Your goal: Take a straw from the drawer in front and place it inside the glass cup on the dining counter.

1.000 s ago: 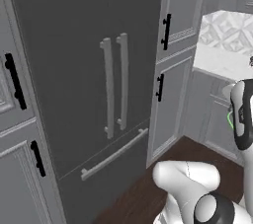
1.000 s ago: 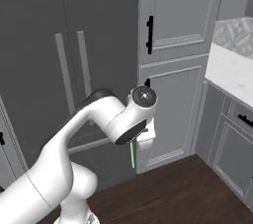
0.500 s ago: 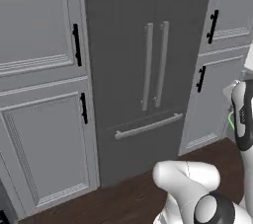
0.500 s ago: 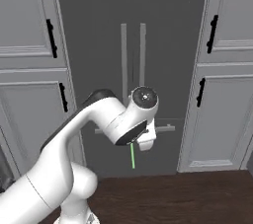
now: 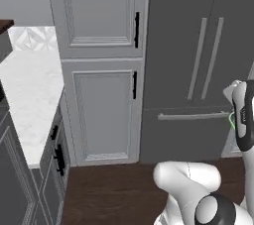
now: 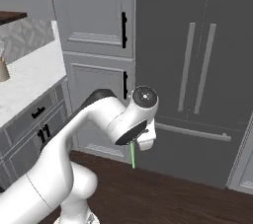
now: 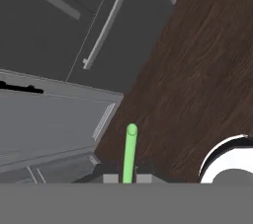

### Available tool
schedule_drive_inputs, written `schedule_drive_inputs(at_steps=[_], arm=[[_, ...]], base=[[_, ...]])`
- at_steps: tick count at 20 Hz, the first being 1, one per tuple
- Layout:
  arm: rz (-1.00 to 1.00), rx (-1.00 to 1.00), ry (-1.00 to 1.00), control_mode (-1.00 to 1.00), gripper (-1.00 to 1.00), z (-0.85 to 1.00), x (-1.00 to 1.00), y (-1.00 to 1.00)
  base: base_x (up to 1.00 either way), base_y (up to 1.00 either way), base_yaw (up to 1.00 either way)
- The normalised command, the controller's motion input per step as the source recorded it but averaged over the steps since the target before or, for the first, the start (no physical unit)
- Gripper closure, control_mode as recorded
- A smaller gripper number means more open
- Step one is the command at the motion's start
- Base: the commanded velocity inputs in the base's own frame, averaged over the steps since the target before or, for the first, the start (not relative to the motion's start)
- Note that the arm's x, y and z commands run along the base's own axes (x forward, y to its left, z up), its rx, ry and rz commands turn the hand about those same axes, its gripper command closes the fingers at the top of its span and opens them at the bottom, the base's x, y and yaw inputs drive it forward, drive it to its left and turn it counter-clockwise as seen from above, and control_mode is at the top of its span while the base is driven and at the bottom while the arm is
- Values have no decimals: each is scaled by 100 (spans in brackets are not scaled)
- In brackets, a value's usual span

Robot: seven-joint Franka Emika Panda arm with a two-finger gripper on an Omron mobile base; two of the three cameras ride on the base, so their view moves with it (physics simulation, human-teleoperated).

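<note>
While it hangs above dark wood-grain floor, the hand (image 7: 127, 176) holds nothing.

1. Arm (image 6: 74, 139): glossy white rounded shells, thick tubular links.
2. Joints: dark grey to black bands between shells; round dark cap with a pale centre at the wrist (image 6: 144, 96).
3. Hand: white blocky housing.
4. Gripper (image 7: 128, 176): two small pale grey finger tips.
5. Base (image 5: 213, 211): white, with a dark round joint.
</note>
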Motion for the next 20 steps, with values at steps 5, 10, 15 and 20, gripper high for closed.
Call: schedule_drive_inputs(at_steps=[5, 10, 15, 20], arm=[[0, 0, 0, 100, 100, 0, 0, 0], [0, 0, 0, 100, 100, 0, 0, 0], [0, 0, 0, 100, 100, 0, 0, 0], [0, 0, 0, 100, 100, 0, 0, 0]], base=[[-85, 0, 55], [-86, 16, 53], [-86, 26, 52], [-81, 19, 54]])
